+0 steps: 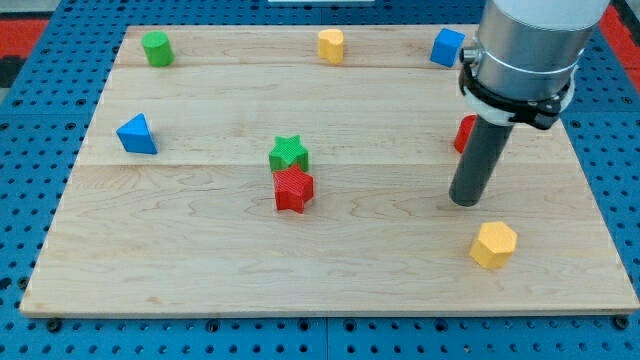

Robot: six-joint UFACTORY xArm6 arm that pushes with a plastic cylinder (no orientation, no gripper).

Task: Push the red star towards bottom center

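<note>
The red star lies near the board's middle, touching the green star just above it. My tip rests on the board far to the right of the red star, apart from it. A yellow hexagon block lies just below and right of my tip. A red block is partly hidden behind the rod.
A green cylinder sits at the top left, a yellow block at the top centre, a blue block at the top right beside the arm. A blue triangle lies at the left. The wooden board rests on a blue pegboard.
</note>
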